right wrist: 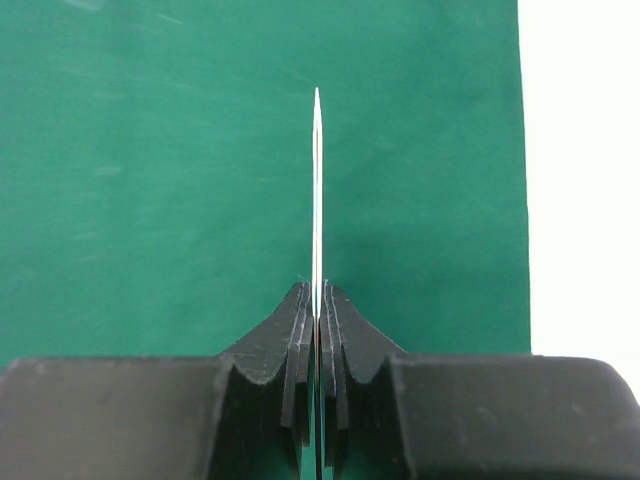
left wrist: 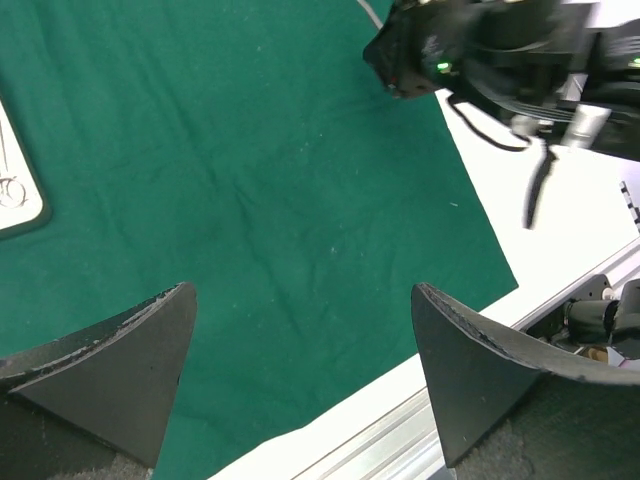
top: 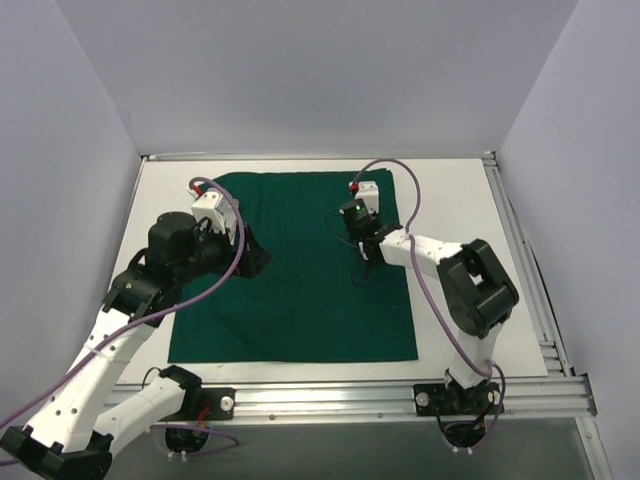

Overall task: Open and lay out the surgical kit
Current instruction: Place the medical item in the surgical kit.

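**Thin tool could slip or snag the cloth**

My right fingers (right wrist: 300, 330) are clenched on a thin steel tool (right wrist: 317, 180). Its tip points out over the right part of the green cloth (top: 300, 290), which lies spread flat on the counter (top: 465, 250). Held this narrowly, the tool may swivel or slide out, and a low tip would snag and rumple the cloth. My left fingers (top: 252, 260) are released, spread wide above the cloth's left part. The tray (left wrist: 30, 205) lies near them and could get knocked.
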Available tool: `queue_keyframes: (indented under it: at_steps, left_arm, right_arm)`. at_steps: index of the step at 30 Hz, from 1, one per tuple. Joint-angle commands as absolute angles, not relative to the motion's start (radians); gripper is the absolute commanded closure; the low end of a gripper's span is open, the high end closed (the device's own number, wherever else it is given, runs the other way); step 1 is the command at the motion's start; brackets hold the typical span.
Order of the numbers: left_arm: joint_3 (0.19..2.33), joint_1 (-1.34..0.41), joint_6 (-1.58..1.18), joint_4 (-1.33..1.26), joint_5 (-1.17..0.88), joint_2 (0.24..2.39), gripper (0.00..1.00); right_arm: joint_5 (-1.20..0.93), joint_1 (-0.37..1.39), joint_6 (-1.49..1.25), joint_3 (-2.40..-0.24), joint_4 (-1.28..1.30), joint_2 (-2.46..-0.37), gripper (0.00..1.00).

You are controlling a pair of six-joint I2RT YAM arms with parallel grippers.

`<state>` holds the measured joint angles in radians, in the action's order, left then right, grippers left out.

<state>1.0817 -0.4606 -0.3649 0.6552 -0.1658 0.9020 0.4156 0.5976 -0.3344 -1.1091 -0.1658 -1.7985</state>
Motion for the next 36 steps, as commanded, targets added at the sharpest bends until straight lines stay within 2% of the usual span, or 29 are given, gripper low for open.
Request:
queue_keyframes:
  at_steps: [1, 15, 20, 24, 30, 36]
  left_arm:
    - [1.089, -0.449, -0.377, 0.588, -0.196, 0.914, 0.03]
    - [1.074, -0.405, -0.373, 0.519, -0.282, 0.992, 0.03]
    - [1.063, -0.396, -0.387, 0.495, -0.311, 1.002, 0.03]
    - [1.057, -0.391, -0.388, 0.488, -0.318, 1.005, 0.03]
    - [1.071, -0.37, -0.413, 0.538, -0.27, 1.031, 0.04]
    - [1.072, -0.328, -0.439, 0.569, -0.262, 1.054, 0.06]
  right_arm:
    - [0.488, 0.557, -0.307, -1.163, -0.229, -1.835, 1.0]
    - [0.367, 0.462, -0.255, -1.21, -0.241, -1.993, 1.0]
    - [0.325, 0.443, -0.253, -1.229, -0.219, -2.025, 0.93]
    - [0.318, 0.442, -0.252, -1.233, -0.198, -2.029, 0.77]
    - [0.313, 0.442, -0.261, -1.233, -0.179, -2.026, 0.67]
    - [0.302, 0.442, -0.252, -1.241, -0.181, -2.014, 0.65]
